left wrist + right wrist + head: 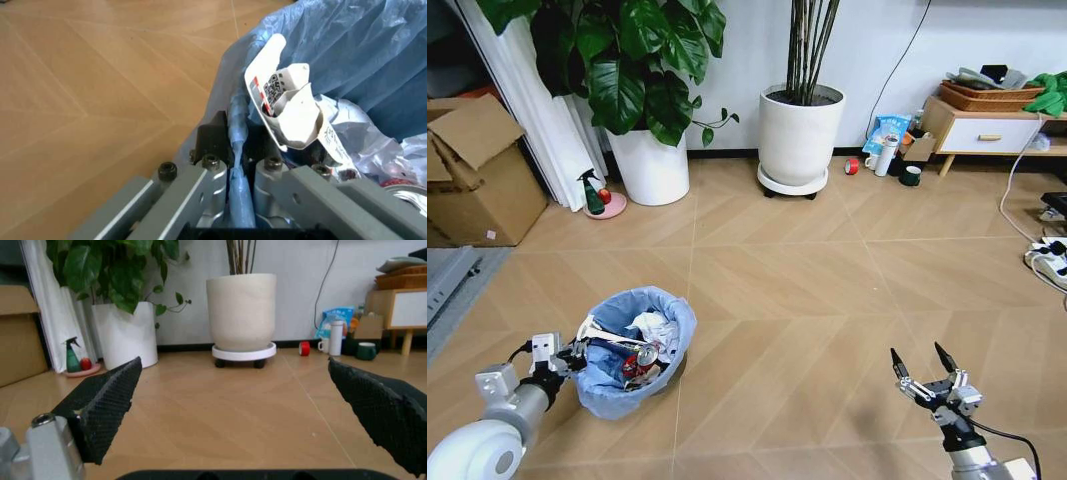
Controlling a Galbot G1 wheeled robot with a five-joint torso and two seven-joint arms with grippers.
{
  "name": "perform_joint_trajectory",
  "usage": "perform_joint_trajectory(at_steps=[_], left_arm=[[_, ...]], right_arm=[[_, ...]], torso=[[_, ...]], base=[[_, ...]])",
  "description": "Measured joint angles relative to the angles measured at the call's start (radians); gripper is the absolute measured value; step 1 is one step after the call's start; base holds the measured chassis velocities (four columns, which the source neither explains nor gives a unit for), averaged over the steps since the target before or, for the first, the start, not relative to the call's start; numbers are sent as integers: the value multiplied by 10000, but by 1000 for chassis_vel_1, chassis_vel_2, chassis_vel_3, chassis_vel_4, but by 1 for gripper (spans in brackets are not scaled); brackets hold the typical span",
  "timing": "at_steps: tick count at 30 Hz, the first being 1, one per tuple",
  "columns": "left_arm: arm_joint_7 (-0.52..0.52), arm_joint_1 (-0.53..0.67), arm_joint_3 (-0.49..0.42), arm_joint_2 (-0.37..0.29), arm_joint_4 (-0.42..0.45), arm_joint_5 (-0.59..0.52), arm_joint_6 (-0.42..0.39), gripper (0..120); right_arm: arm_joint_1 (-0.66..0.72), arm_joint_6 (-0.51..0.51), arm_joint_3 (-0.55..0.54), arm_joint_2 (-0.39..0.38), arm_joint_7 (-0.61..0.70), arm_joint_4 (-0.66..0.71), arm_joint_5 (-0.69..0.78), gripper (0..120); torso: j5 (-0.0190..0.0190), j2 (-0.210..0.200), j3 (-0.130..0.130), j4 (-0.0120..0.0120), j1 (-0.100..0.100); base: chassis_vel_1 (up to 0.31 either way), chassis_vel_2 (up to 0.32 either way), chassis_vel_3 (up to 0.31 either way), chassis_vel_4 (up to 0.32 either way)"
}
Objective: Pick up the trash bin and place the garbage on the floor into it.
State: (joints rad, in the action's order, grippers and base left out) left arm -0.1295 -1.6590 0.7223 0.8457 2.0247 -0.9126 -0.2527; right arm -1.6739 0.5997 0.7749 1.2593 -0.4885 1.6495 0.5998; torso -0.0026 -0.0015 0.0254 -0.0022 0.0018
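Gripping the trash bin's (632, 350) blue-bagged rim at its nine o'clock edge, the left end effector (575, 356) is clenching there; garbage (642, 345) is lying inside. The right end effector (926, 371) is hovering released at four o'clock above the floor (807, 290).

Printed marks, none readable
A white paper scrap (287, 107) in the trash bin (347, 55) carries a QR code and tiny illegible print.

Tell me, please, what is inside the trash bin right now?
The trash bin holds crumpled white paper, a printed white wrapper and a red can. The blue liner and this top litter hide whatever lies deeper.
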Motion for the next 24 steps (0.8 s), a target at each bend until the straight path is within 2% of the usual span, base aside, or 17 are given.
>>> perform_joint_trajectory(at_steps=[15,24], left_arm=[[14,-201,163,40,139,5,-1,0],[43,-290,217,114,204,43,4,0]], right_arm=[[-109,83,51,105,-106,112,-11,100],[-187,126,122,125,-151,214,-18,100]], torso=[[-7,0,-1,0,-2],[-6,0,1,-1,0]], base=[[212,-208,-212,210],[86,-88,-78,69]])
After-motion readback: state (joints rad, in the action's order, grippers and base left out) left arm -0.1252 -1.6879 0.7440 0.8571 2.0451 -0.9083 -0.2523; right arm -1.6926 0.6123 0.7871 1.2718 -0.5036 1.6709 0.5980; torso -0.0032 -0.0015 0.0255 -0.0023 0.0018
